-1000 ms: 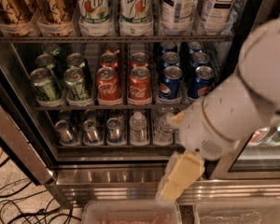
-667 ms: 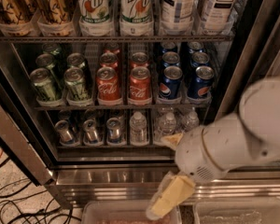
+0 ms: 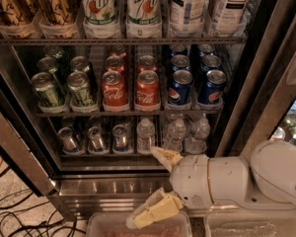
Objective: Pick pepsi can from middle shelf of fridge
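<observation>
The fridge stands open in front of me. Its middle shelf carries rows of green, red and blue cans. Two front pepsi cans stand side by side at its right end, one next to the red cans and one by the right wall, with more blue cans behind them. My gripper is low, in front of the fridge's steel base and below the bottom rack, pointing left. It is open, with one cream finger up and the other down, and nothing between them. It is well below the pepsi cans.
The top rack holds 7up bottles and tea bottles. The bottom rack holds small cans and water bottles. Two clear plastic bins sit at the lower edge. Cables lie on the floor at left. The steel door frame slants at right.
The arm has dropped lower and swung towards the left, uncovering the right side of the shelves. The gripper now points left in front of the fridge base.
</observation>
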